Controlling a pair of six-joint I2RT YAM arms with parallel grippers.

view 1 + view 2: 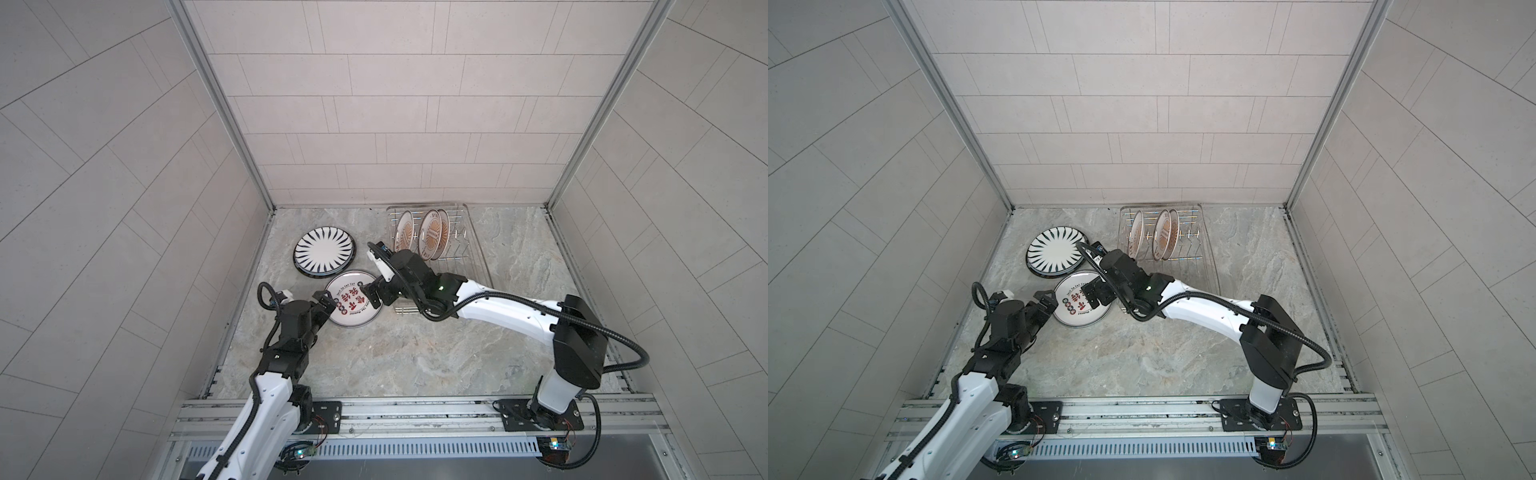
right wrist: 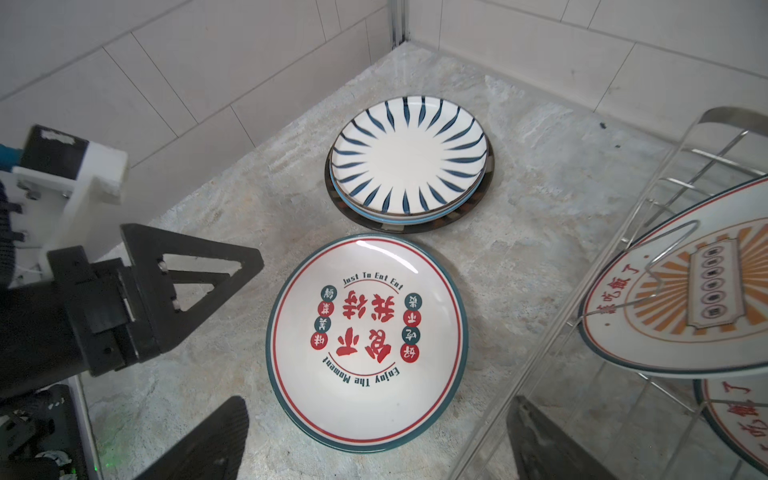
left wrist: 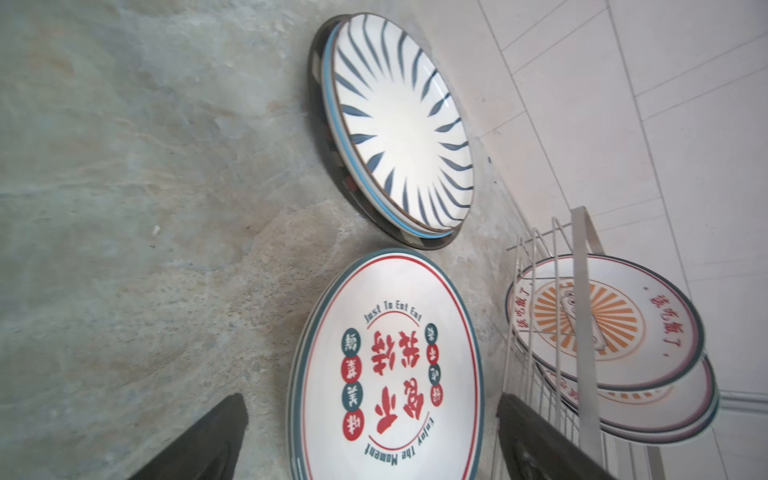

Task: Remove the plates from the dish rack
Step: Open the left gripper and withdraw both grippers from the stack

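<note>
Top views overhead; wrists apparently near plates.

The lettered plate reads "Just To Eat Eat" and "Enjoy The Moment" around red Chinese characters.

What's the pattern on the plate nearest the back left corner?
The plate has dark blue stripes radiating from a white centre; clearest in the right wrist view.
</note>
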